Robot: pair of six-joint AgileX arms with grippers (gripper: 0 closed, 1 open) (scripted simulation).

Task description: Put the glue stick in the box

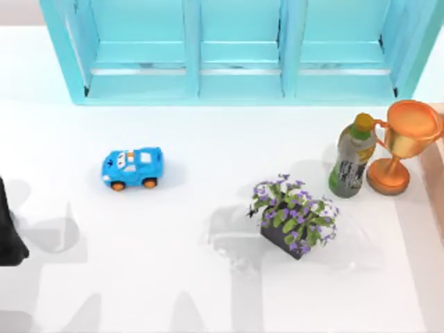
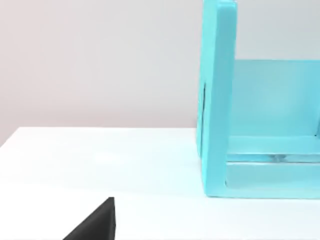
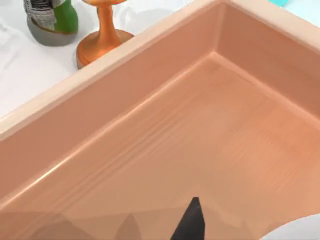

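Observation:
The glue stick is out of view. The box (image 3: 165, 130) is a shallow peach-coloured wooden tray with part of a white, rounded object visible inside it; a strip of it shows at the table's right edge (image 1: 433, 173). My right gripper (image 3: 190, 224) hangs over the box's floor, showing as a dark tip. My left arm (image 1: 10, 225) sits at the table's left edge, and a dark part of my left gripper (image 2: 95, 224) shows above the white tabletop.
A turquoise shelf unit (image 1: 236, 52) runs along the back. A blue toy car (image 1: 132, 168) stands left of centre. A potted plant with purple flowers (image 1: 295, 216), a green bottle (image 1: 353, 156) and an orange trophy (image 1: 402, 142) crowd the right side near the box.

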